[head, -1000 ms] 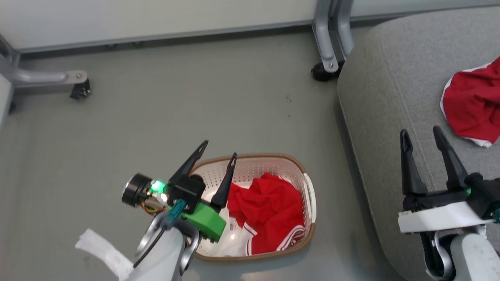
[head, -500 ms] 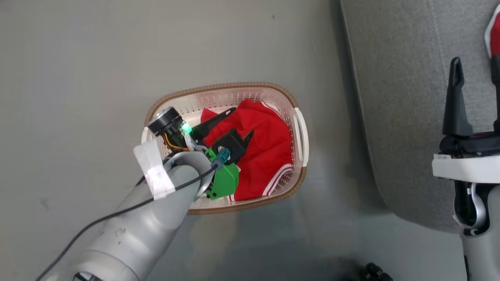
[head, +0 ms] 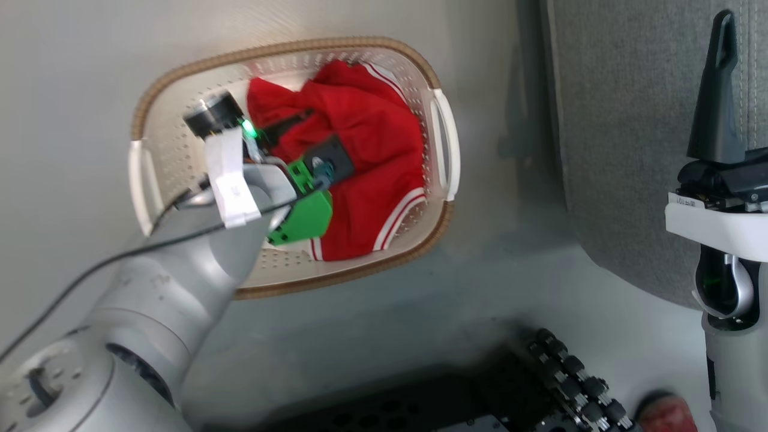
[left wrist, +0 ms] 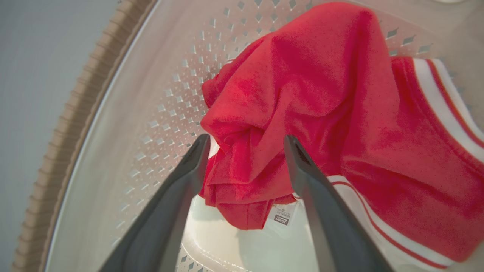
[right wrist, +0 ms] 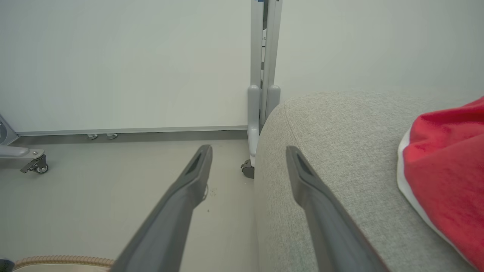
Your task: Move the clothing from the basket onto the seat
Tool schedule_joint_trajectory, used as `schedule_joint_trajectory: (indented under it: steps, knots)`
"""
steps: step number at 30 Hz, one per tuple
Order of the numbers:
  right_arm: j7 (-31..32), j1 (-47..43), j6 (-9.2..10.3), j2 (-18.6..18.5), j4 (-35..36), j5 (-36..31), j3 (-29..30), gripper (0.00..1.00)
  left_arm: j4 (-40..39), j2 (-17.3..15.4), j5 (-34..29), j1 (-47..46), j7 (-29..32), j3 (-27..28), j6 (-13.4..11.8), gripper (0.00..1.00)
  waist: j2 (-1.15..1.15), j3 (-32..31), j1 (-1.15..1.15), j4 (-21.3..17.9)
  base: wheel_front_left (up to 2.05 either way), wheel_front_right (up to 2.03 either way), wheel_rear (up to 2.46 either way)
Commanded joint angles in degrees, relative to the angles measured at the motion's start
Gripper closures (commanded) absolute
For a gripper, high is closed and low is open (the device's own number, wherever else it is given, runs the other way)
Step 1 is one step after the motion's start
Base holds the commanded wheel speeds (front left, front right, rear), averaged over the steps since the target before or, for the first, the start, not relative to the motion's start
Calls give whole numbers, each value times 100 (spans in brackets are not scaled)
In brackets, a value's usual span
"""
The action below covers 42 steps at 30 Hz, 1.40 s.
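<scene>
The cream basket with its brown rim stands on the floor left of the grey seat. One red garment with white stripes lies inside it. My left gripper reaches down into the basket. In the left wrist view this gripper is open, its fingers straddling a bunched fold of the garment near the perforated wall. My right gripper hangs open and empty at the seat's left edge. A second red garment lies on the seat.
A grey frame post on casters stands against the pale wall behind the seat's corner. Another caster leg sits at the far left. My dark base with rollers shows below the basket. A small white label lies under the garment.
The head camera has tilted down and closer, shifting the whole picture. My left gripper has gone from above the basket's left rim down into it, onto the red garment. The right gripper stays open.
</scene>
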State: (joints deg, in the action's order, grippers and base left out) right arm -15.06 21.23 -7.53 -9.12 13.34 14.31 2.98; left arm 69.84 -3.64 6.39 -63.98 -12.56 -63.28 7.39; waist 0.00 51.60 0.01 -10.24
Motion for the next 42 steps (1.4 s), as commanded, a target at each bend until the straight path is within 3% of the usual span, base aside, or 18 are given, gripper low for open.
schedule_joint_trajectory:
  steps: [1, 8, 19, 20, 21, 22, 29, 34, 36, 37, 42]
  knots:
    - [-17, 92, 8, 31, 104, 12, -31, 0, 85, -134, -42, -213, 18, -55, 12, 0, 0, 554, -1, -478, 0, 0, 0]
    - [-17, 286, 8, 118, 504, 105, -158, 0, 308, -283, -109, -551, 366, -237, 12, 0, 0, 882, -1, -692, 0, 0, 0]
    - [-17, 267, 8, 44, 807, 72, -343, 0, 381, -333, -223, -696, 642, -482, -220, 0, 0, 1000, -1, -781, 0, 0, 0]
    - [-17, 237, 8, 38, 824, 65, -334, 0, 385, -330, -237, -687, 643, -503, -224, 42, 0, 995, -1, -780, 0, 0, 0]
    - [-17, 212, 8, 35, 836, 67, -326, 0, 384, -325, -245, -690, 590, -516, -260, 96, 0, 992, -1, -779, 0, 0, 0]
    - [-17, 182, 8, 36, 849, 59, -315, 0, 386, -322, -251, -690, 551, -532, -293, 100, 0, 986, -1, -779, 0, 0, 0]
    - [-17, 282, 8, 22, 822, -18, -346, 0, 390, -271, -103, -662, 186, -478, -441, 100, 0, 883, -1, -729, 0, 0, 0]
    - [-17, 283, 8, -36, 756, -38, -346, 0, 389, -132, 87, -327, -14, -401, -444, 100, 0, 417, -1, -562, 0, 0, 0]
    - [-17, 21, 8, -115, 663, -140, -343, 0, 301, -8, 400, 35, -149, -194, -503, 100, 0, -157, -1, -350, 0, 0, 0]
    - [-17, -241, 8, -170, 552, -234, -411, 0, 127, 49, 734, 520, -227, 1, -527, 100, 0, -745, -1, -163, 0, 0, 0]
    - [-17, -522, 8, -111, 354, -269, -418, 0, -271, 80, 1252, 1181, -271, 355, -474, 100, 0, -1561, -1, -15, 0, 0, 0]
